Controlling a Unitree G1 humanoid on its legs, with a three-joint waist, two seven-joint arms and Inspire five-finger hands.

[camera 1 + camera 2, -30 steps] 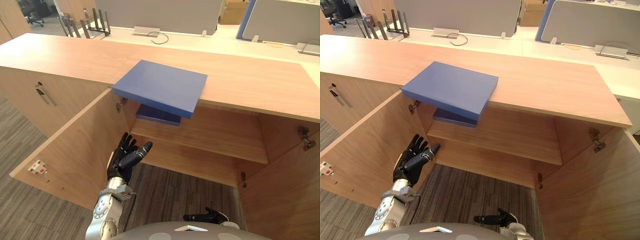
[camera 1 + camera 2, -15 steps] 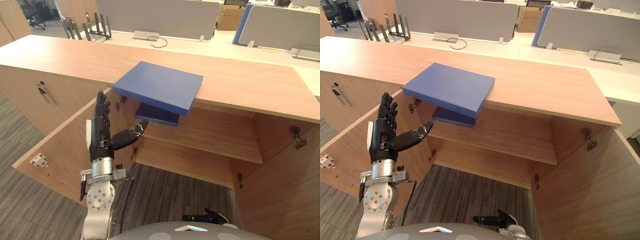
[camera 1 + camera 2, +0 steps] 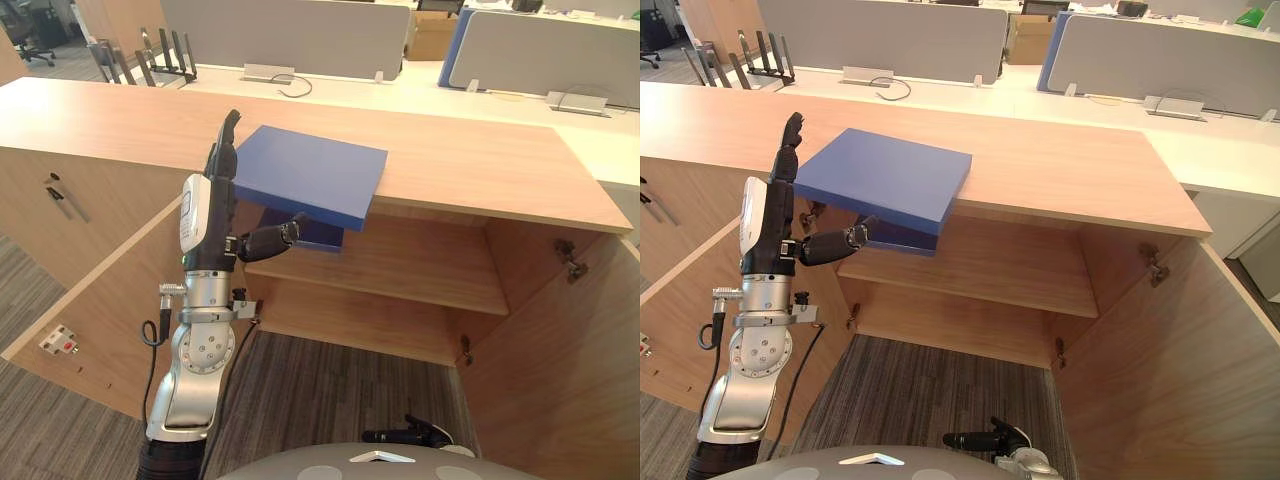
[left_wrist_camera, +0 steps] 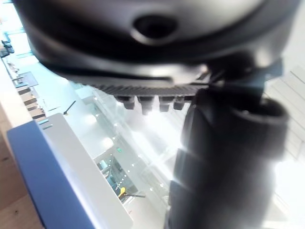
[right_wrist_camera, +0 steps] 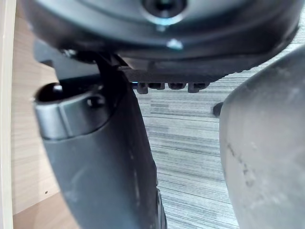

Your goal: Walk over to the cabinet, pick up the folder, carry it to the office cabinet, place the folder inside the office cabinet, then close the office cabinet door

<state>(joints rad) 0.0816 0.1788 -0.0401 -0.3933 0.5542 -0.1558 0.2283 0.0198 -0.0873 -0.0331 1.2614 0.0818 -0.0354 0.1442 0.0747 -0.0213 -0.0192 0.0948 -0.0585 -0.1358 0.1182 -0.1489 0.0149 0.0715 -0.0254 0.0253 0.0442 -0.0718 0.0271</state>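
Lying folder [image 3: 312, 176]: blue, flat.
Cabinet [image 3: 480, 172]: under folder, doors open.
Left hand [image 3: 202, 218]: just left of folder, fingers straight, thumb below it.

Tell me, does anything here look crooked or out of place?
Yes: the blue folder lies askew on the cabinet top, one corner jutting out past the front edge. The left robot hand is raised, open, right beside it.

Light: bright, even, overhead | Shadow: soft beneath the worktop [image 3: 480, 165], inside the cabinet [image 3: 420, 255] | Glare: white flare washes the left wrist view
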